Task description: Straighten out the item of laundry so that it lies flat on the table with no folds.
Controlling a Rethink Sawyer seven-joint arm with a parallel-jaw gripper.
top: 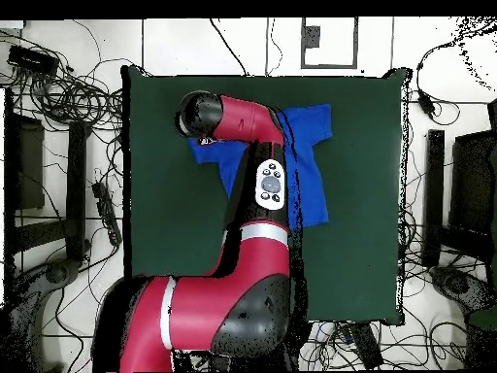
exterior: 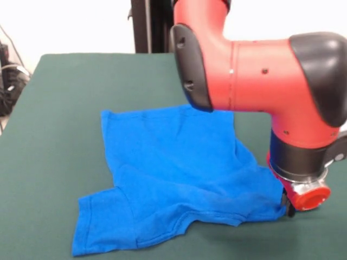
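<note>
One pincer [exterior: 287, 208] low at the blue T-shirt's [exterior: 173, 162] rumpled edge, its opening impossible to tell.

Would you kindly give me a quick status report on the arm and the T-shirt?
Claw low at the blue T-shirt edge, grip unclear. Shirt still rumpled on the green table. Nothing else in the way.

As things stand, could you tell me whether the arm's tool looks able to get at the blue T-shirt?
Probably yes. The tool is low over the table, right at the edge of the blue T-shirt, with nothing between them. Whether it already grips the cloth is unclear.
</note>
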